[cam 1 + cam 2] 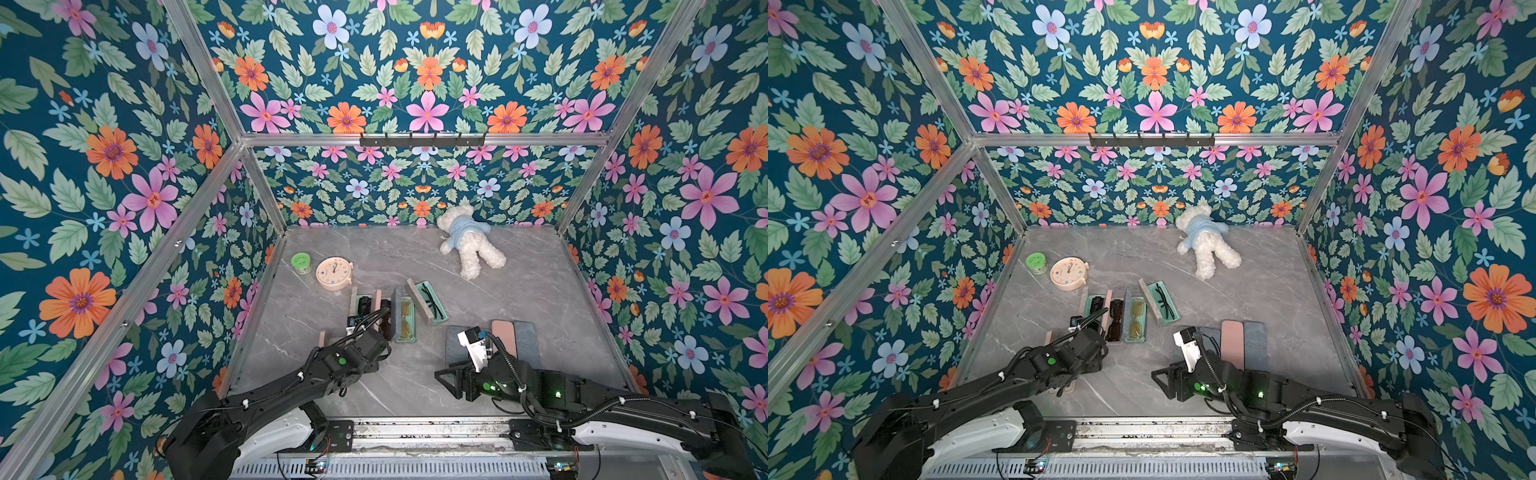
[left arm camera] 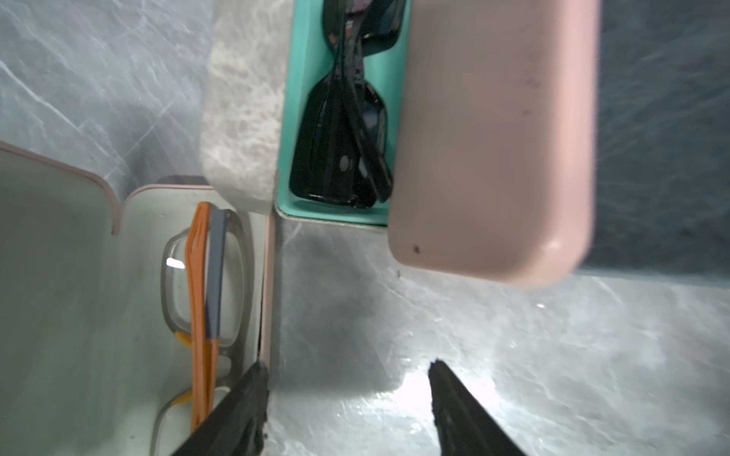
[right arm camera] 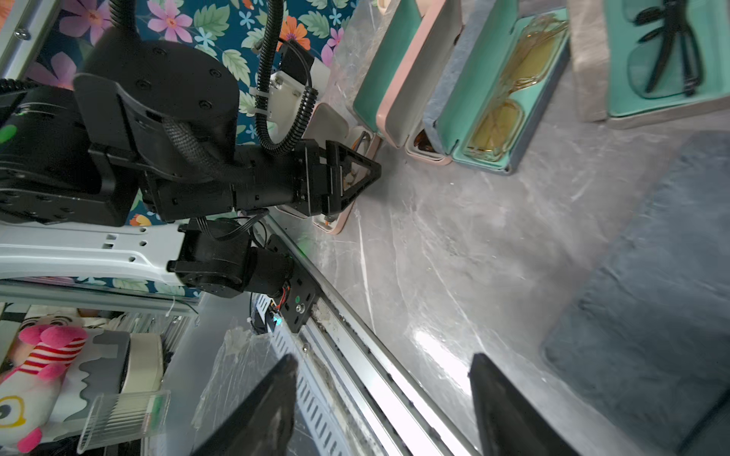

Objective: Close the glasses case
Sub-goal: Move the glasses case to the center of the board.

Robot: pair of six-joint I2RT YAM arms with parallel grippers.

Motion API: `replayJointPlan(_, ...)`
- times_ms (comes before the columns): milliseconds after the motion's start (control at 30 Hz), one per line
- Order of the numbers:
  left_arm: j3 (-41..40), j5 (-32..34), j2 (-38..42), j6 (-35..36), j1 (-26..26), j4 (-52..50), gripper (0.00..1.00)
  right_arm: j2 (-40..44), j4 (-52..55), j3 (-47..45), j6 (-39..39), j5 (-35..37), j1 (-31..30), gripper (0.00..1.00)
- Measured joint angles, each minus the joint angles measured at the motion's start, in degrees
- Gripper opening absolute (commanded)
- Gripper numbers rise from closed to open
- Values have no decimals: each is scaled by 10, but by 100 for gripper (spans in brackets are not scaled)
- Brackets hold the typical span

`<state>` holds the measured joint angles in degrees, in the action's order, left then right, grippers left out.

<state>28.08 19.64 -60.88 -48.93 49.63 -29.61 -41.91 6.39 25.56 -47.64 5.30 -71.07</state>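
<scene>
An open pink glasses case point(image 2: 79, 316) lies at the table's front left, showing as a pink edge point(image 1: 1054, 336) beside the left arm in a top view. Its pale lining holds grey-framed glasses with an orange temple point(image 2: 203, 284). My left gripper point(image 2: 347, 375) is open right beside it. One fingertip point(image 2: 254, 381) stands at the case's long wall and the other is over bare table. My right gripper point(image 3: 383, 365) is open and empty near the table's front edge point(image 1: 446, 378), next to a closed dark blue case point(image 3: 651, 316).
Several open cases with glasses stand in a row mid-table: a teal-lined one with black sunglasses point(image 2: 339, 130), a blue one with yellow glasses point(image 1: 405, 320), a grey one point(image 1: 430, 301). Closed cases point(image 1: 504, 336) lie front right. A clock point(image 1: 333, 273), green tub point(image 1: 301, 262) and teddy bear point(image 1: 469, 241) sit farther back.
</scene>
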Motion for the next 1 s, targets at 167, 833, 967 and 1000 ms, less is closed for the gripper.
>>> replayJointPlan(167, 12, 6, -39, 0, -6, 0, 62, 45, 48, -9, 0, 11, 0, 71)
replayJointPlan(833, 6, 46, -124, -22, -9, 18, 54, 73, 100, -8, 0, 21, 0, 71)
replayJointPlan(967, -13, 59, -118, -28, -9, 57, 48, 74, 101, -4, 0, 22, 0, 71)
replayJointPlan(1000, -17, 59, -112, -28, -9, 61, 46, 74, 101, -4, 0, 22, 0, 71)
